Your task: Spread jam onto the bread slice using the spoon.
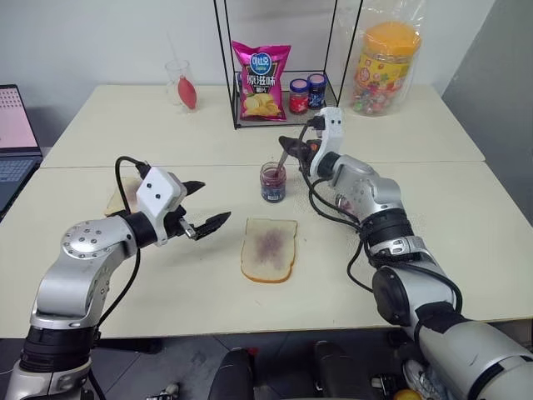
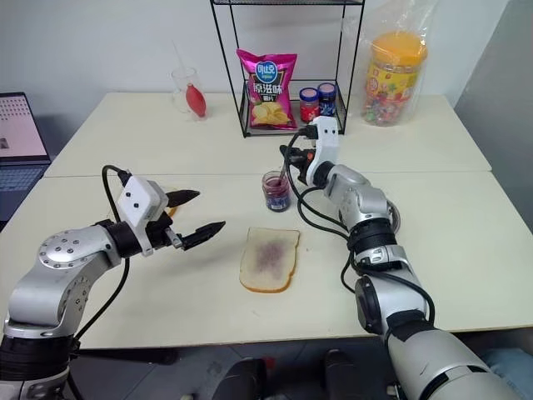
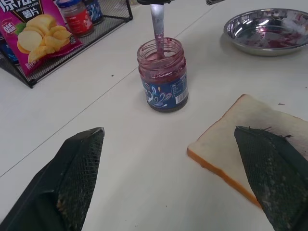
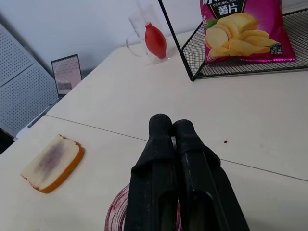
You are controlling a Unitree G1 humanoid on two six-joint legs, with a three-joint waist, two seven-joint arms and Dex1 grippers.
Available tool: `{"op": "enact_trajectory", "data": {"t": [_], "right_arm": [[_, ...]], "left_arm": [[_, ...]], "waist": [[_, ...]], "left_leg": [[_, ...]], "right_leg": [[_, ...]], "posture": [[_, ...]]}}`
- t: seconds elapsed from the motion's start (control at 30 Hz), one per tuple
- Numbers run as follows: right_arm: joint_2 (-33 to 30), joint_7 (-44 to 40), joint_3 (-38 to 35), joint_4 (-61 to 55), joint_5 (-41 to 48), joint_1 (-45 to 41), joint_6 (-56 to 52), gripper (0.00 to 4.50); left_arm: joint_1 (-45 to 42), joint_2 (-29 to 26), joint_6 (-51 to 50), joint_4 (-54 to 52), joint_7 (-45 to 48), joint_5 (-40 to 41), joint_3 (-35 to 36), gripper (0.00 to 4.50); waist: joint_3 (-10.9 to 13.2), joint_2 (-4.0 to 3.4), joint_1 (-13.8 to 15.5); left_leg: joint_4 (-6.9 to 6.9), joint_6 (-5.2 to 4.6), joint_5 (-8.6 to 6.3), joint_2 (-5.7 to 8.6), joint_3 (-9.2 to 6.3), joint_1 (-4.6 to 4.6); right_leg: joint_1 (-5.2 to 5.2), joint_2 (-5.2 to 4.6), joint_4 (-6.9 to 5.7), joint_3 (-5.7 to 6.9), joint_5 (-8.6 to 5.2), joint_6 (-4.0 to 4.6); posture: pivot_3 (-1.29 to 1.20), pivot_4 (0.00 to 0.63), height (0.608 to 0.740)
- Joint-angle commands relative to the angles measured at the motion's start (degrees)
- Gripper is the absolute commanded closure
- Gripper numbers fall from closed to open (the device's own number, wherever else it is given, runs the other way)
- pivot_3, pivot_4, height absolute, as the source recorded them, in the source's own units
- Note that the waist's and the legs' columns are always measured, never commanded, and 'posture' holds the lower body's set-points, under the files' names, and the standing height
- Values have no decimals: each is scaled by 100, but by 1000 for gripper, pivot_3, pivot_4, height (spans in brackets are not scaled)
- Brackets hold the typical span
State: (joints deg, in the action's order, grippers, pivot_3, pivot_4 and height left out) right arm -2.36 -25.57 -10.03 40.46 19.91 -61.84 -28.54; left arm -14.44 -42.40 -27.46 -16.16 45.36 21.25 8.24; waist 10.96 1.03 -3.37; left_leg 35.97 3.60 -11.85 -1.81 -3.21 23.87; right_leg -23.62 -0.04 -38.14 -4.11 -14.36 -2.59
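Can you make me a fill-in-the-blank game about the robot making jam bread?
1. The spoon is dipped into the ___ of jam.
2. The right gripper is shut on the ___.
3. The left gripper hovers with its fingers ___.
4. The bread slice has a ___ stain in its middle.

Missing words: jar; spoon; open; purple
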Motion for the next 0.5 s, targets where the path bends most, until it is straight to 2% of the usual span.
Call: {"op": "enact_trajectory", "data": {"t": [0.03, 0.5], "right_arm": [[38, 130, -299, -149, 381, -237, -259, 4473], [17, 580, -860, 6, 880, -386, -704, 4473]], "left_arm": [[-153, -51, 9, -189, -45, 1, 31, 0], [-194, -27, 29, -173, -50, -26, -26, 0]], "waist": [[0, 0, 0], [0, 0, -7]], "left_leg": [[0, 0, 0, 0, 0, 0], [-1, 0, 0, 0, 1, 1]], "right_leg": [[0, 0, 0, 0, 0, 0], [0, 0, 1, 0, 0, 0]], "posture": [[0, 150, 740], [0, 150, 740]]}}
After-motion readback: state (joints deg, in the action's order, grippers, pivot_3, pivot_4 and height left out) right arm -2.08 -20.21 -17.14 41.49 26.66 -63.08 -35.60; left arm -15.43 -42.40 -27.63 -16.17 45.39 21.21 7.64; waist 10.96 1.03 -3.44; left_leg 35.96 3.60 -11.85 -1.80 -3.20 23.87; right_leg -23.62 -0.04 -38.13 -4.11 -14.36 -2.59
